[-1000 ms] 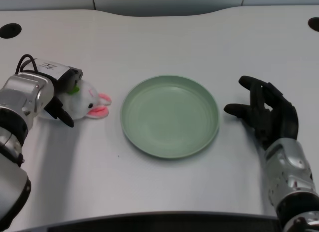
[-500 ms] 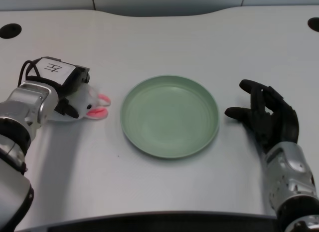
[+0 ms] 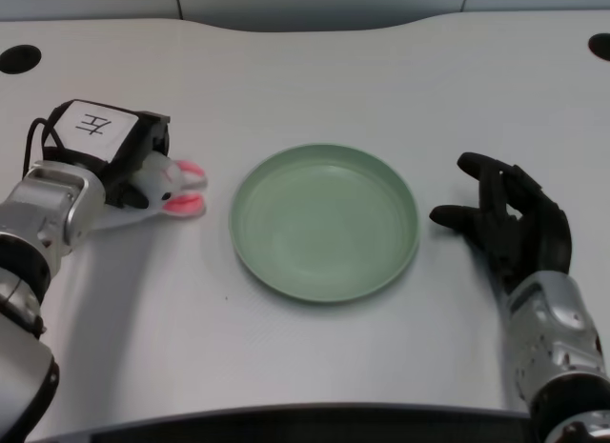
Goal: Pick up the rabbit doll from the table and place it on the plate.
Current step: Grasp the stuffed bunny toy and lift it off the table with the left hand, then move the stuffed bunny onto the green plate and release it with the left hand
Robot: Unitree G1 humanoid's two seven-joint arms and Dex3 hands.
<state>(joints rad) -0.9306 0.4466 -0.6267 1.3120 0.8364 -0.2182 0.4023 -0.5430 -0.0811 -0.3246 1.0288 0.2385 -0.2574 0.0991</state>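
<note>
A white rabbit doll [image 3: 170,188] with pink ears sits in my left hand [image 3: 122,159], left of the plate. The hand grips the doll's body from above and behind, hiding most of it; only the head and ears stick out toward the plate. The doll appears to rest on the table, with its shadow beneath. The light green plate [image 3: 324,276] lies in the middle of the table, holding nothing, a short gap to the right of the doll's ears.
My right hand [image 3: 510,224] rests on the table just right of the plate, fingers spread. Dark round holes [image 3: 19,58] mark the table's far left and far right corners. The table's dark front edge [image 3: 286,419] runs along the bottom.
My left hand has closed around the rabbit doll, tilting the ears up. The plate and right hand stay put.
</note>
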